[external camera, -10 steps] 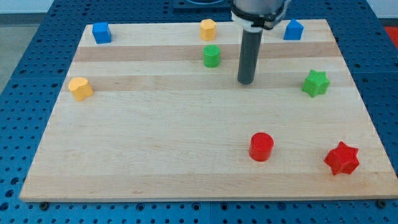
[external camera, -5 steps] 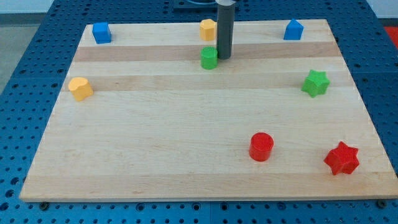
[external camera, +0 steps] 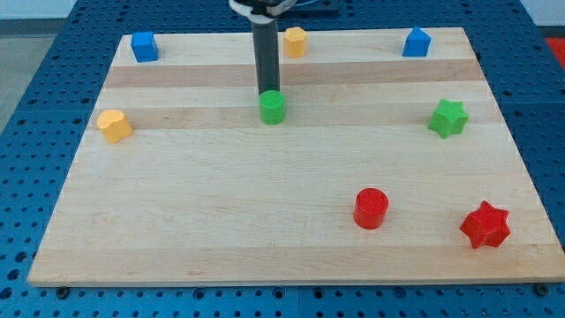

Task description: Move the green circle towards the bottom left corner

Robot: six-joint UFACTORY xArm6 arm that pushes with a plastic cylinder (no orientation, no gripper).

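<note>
Camera view has my tip (external camera: 266, 93) planted right against the upper edge of the green circle (external camera: 272, 108), near its middle, and that placement only partly makes sense: the bottom left corner of the worktop (external camera: 221, 230) lies down and to the view's left, so contact from the top-right side is what drives the block that way. No pincer on this arm at all, just the dark rod, so nothing is opened, closed or held; the block is only being shoved along. The green circle sits in the upper middle of the board, well apart from its target corner, so I'd judge the job barely begun. Its path down-left looks open: the yellow block (external camera: 114, 124) rests near the left edge, above the line of travel. The red cylinder (external camera: 371, 208) and red star (external camera: 485, 224) sit lower right, the green star (external camera: 448, 117) at right, the blue blocks (external camera: 144, 46) (external camera: 416, 41) in the top corners, another yellow block (external camera: 295, 41) at top. Risk, as I read it: a round block can slip off the rod sideways.
</note>
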